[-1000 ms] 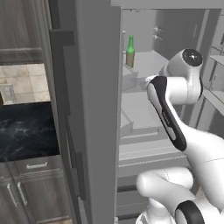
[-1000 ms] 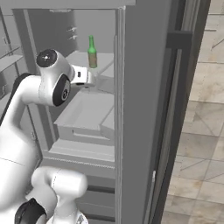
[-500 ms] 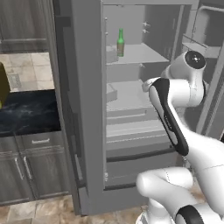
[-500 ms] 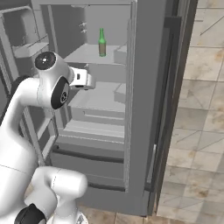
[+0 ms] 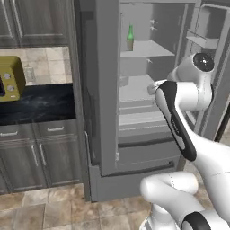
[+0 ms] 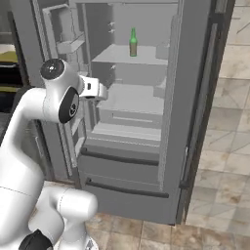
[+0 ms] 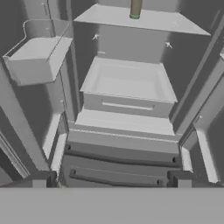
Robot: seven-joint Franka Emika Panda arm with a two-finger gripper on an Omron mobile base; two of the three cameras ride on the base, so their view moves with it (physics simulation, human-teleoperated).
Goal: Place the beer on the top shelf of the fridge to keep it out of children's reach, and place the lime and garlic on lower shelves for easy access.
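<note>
Beer step looks done: the slim green glass bottle with the tan label (image 5: 130, 38) stands upright on the fridge's uppermost flat pale-grey shelf (image 5: 148, 48), toward its left side in the left base view, apart from the robot. Same in the right base view (image 6: 133, 42). In the hand view its base (image 7: 135, 8) shows at the upper edge, standing on that shelf (image 7: 144, 20).

Tall grey fridge (image 5: 105, 90) is open, door bins on both sides. Below the top shelf sit a box-like pale-grey drawer (image 7: 127, 85), a flat shelf under it, then the bottom drawers. No fruit or bulb visible in any of them, so the lime and garlic placements are judged still to do.

Two-finger gripper (image 7: 111, 179): dark fingertips (image 7: 39, 178) set wide apart at the bottom of the hand view, nothing between them. Hand faces into the fridge at about mid-shelf height, well short of the shelves. In the base views the wrist (image 5: 155, 87) (image 6: 95, 89) sits in front of the opening, in contact with nothing.

My read: between steps, empty-handed after the bottle. Lime and garlic aren't somewhere I can place from these views. A dark counter (image 5: 36, 103) with a yellow appliance (image 5: 11, 77) lies to the left of the fridge, no small items on the part visible.

Next move calls for pulling the arm clear of the fridge, finding the lime or garlic, and picking it with the jaws starting wide. Both are small and round, so centre the grip or they roll out. Watch the door bins when swinging out.
</note>
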